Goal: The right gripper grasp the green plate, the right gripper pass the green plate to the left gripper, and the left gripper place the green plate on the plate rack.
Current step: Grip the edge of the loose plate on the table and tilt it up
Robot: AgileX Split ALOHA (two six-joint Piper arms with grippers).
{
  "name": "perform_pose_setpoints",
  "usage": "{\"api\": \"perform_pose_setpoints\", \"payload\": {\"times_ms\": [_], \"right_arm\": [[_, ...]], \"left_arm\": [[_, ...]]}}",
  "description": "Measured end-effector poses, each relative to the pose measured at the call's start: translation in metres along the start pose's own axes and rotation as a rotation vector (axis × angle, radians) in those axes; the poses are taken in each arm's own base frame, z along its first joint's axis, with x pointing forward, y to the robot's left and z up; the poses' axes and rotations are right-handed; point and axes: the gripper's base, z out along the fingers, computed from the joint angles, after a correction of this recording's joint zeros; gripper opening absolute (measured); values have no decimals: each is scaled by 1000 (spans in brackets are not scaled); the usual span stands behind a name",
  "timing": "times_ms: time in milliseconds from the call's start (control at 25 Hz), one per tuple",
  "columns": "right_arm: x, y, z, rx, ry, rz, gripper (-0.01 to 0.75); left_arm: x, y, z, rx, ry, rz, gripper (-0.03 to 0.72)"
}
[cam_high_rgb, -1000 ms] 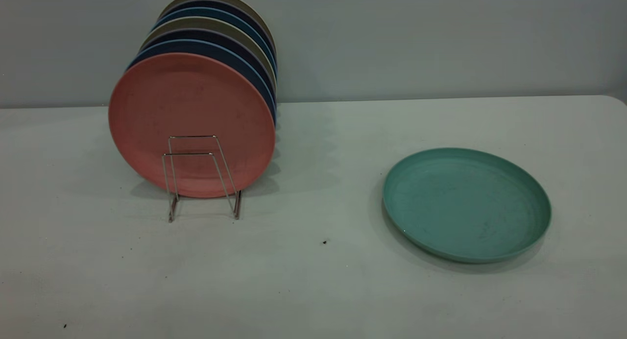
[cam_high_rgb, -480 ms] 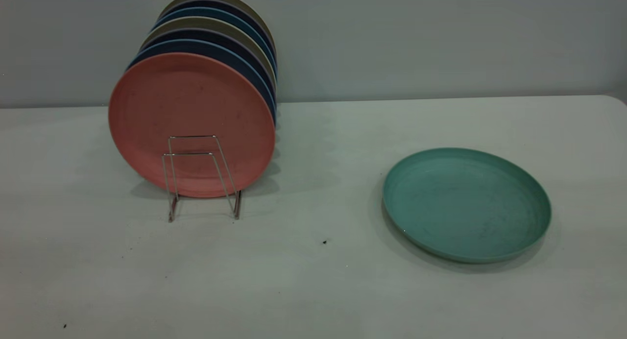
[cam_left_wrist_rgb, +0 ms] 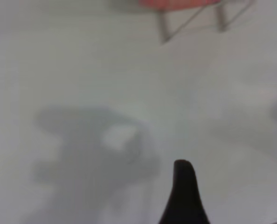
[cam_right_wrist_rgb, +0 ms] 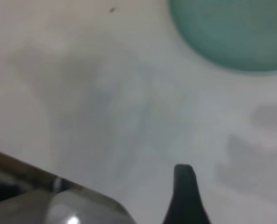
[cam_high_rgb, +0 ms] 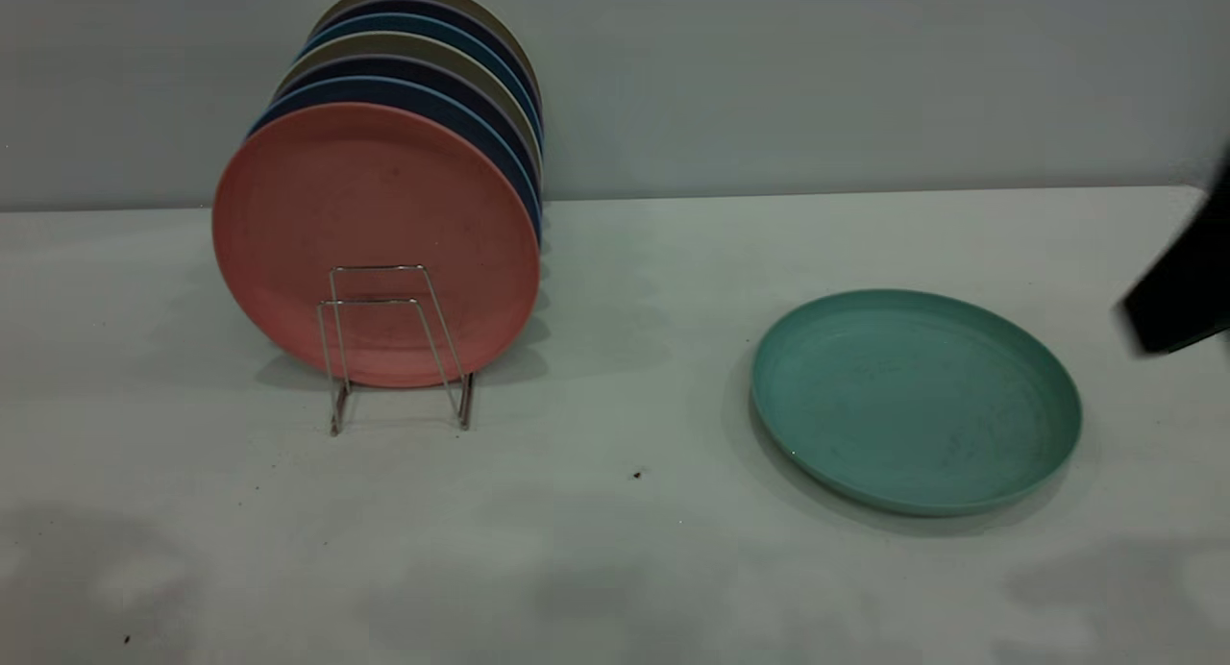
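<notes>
Exterior view — green plate (cam_high_rgb: 915, 401) beside right end effector (cam_high_rgb: 1177, 305)

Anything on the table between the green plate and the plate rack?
Only a small dark speck. Otherwise bare table between the green plate and the plate rack, shown in the exterior view.

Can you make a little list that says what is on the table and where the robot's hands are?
green plate: lying flat on the table, right side, nothing touching it
plate rack: silver wire, left side, two front loops empty
pink plate: standing upright, front of the row in the rack
other plates: blue and tan, standing behind the pink one
right gripper: black shape at the right edge of the exterior view, apart from the green plate
left gripper: one black finger seen in its wrist view, above bare table
</notes>
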Motion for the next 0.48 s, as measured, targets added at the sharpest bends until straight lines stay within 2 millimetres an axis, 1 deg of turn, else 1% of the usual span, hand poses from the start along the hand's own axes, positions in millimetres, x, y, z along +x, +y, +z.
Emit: {"api": "perform_pose_setpoints", "payload": {"times_ms": [120, 200, 320, 480], "right_arm": [[-10, -10, 29, -35, 39, 21, 581], [-17, -19, 46, -48, 62, 50, 581], [-26, -38, 65, -49, 71, 109, 581], [-36, -71, 81, -39, 65, 183, 581]], "left_arm": [[-20, -9, 27, 114, 10, 47, 591], [-30, -19, 45, 175, 15, 80, 591], [-42, -41, 75, 257, 29, 114, 591], [-52, -70, 115, 331, 53, 125, 591]]}}
